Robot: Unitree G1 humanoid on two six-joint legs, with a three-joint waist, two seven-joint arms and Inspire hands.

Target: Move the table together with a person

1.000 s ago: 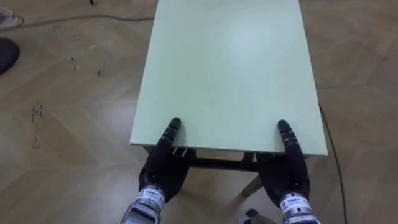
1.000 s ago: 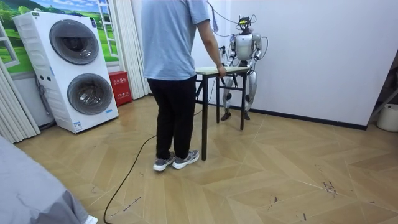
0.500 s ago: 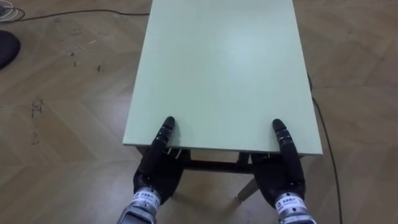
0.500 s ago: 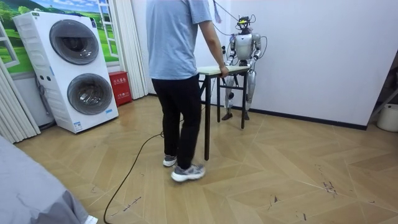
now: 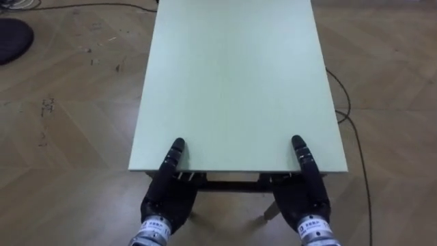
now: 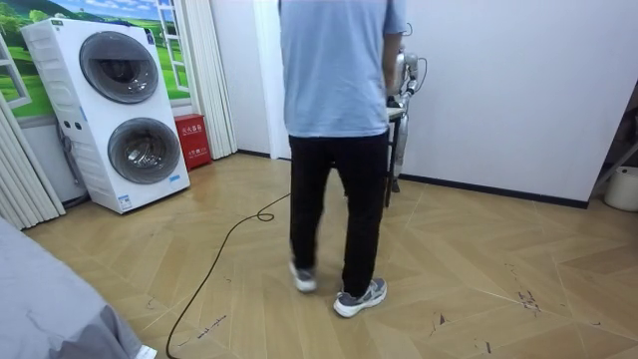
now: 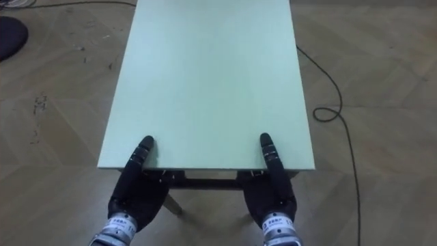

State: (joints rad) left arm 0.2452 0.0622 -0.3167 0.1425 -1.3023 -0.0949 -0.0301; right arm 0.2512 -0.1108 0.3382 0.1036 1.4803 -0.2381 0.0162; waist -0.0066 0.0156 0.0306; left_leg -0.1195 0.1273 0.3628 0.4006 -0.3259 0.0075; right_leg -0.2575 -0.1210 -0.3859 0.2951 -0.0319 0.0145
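A pale green table with a dark frame stretches away from me over the wooden floor. My left hand holds its near edge at the left, thumb flat on the top and palm below the edge. In the same way my right hand holds the near edge at the right. The fingers of both hands are hidden under the top. In the room view a person in a light blue shirt and black trousers stands mid-step with the back to the camera, hiding the table and most of me by the white wall.
A dark cable loops over the floor along the table's right side. A dark round object lies at the far left. Stacked washing machines and a red box stand at the room view's left.
The person has stepped toward the room view's right and now covers the table and me. The floor has slid under the table in the eye view; both hands keep their hold.
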